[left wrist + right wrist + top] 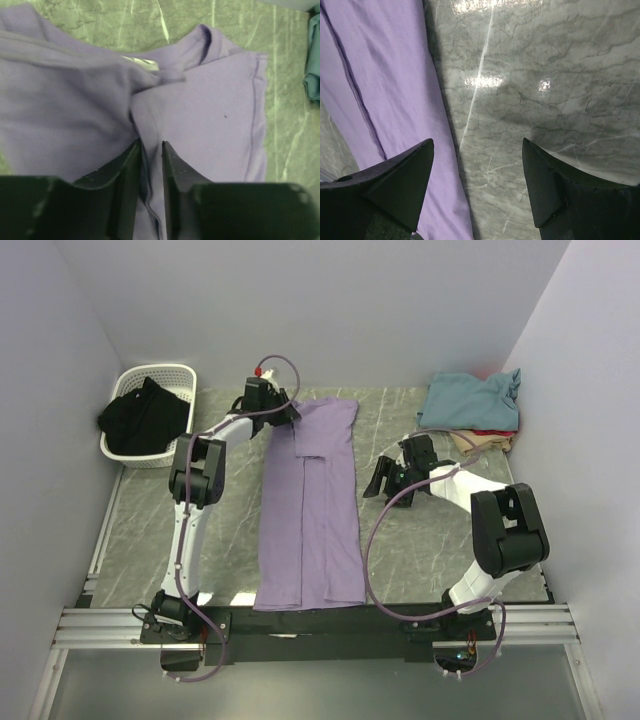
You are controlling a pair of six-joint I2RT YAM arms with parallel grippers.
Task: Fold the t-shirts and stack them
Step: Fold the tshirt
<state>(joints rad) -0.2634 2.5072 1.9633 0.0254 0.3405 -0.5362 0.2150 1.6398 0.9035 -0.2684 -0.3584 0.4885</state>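
A long lavender t-shirt (310,510) lies down the middle of the table, both sides folded inward. My left gripper (285,412) is at its far end by the collar. In the left wrist view the gripper (150,145) is slightly open at a fold of the lavender fabric (210,110), with a narrow gap left between the fingers. My right gripper (385,480) hovers open just right of the shirt; in its wrist view it (477,142) spans the shirt's edge (385,75) and bare table. A teal t-shirt (470,400) tops a pile at the back right, over red (495,432) and tan (480,443) ones.
A white basket (160,370) holding a black garment (145,415) stands at the back left. The table (430,540) is grey marble with walls on three sides. A metal rail (320,625) runs along the near edge.
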